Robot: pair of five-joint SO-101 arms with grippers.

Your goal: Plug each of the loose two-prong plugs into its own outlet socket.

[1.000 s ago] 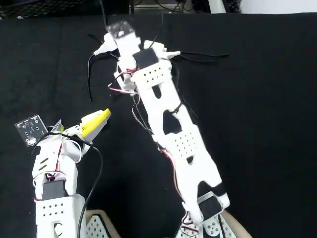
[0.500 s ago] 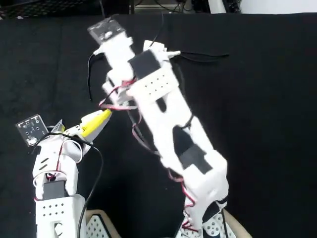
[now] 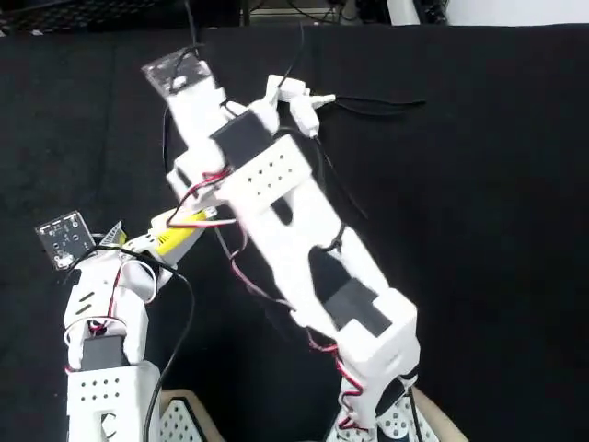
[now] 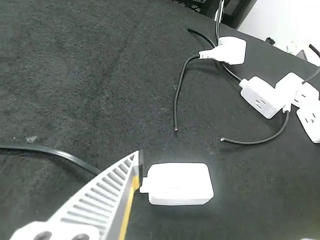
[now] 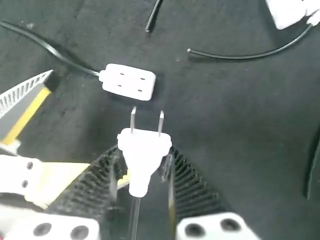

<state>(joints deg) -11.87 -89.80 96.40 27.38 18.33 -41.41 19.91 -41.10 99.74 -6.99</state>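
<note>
My right gripper [image 5: 143, 152] is shut on a white two-prong plug [image 5: 145, 140]. Its prongs point at a white outlet socket [image 5: 129, 81] lying a short way ahead on the black cloth. That same socket [image 4: 177, 183] lies right beside the tip of my left gripper [image 4: 131, 167], whose white and yellow fingers are wide open. In the high view the right arm [image 3: 294, 230] stretches over the left gripper [image 3: 179, 230]. Another loose plug [image 4: 227, 50] and further white sockets [image 4: 260, 96] lie farther off.
A black cable [image 4: 50, 152] runs from the near socket past my left finger. Short black cord ends [image 4: 176, 100] lie loose on the cloth. A cluster of white plugs and sockets [image 3: 299, 97] sits at the far middle of the table.
The right arm has swung left and toward the left gripper, carrying the plug. The left arm has barely shifted.
</note>
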